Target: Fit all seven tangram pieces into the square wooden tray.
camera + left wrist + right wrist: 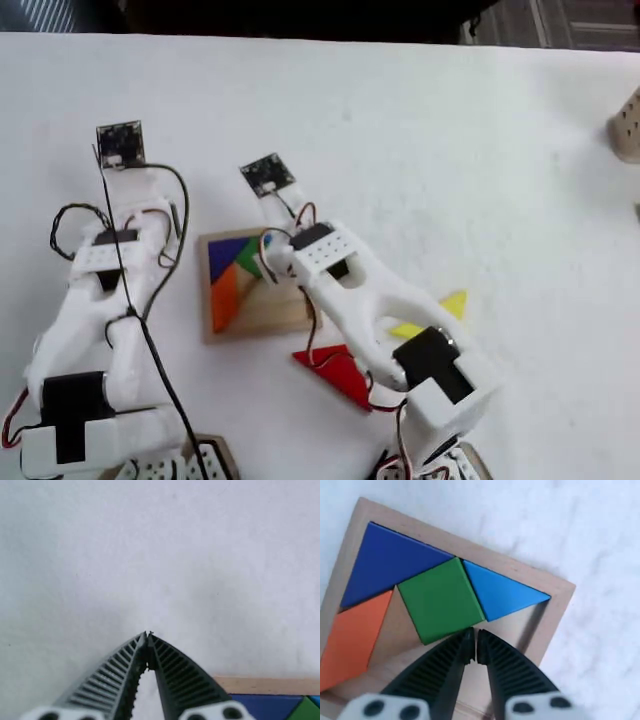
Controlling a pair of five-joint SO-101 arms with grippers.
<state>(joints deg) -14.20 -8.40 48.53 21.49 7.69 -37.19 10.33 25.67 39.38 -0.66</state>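
The square wooden tray lies between the two arms. It holds a dark blue triangle, a green square, a light blue triangle and an orange parallelogram. My right gripper is shut and empty, hovering over bare tray floor just beside the green square's corner. A red triangle and a yellow triangle lie on the table outside the tray, partly hidden under the right arm. My left gripper is shut over bare table, with the tray's edge close beside it.
The white table stretches open behind and to the right of the arms. A tan perforated object stands at the far right edge. The left arm lies left of the tray.
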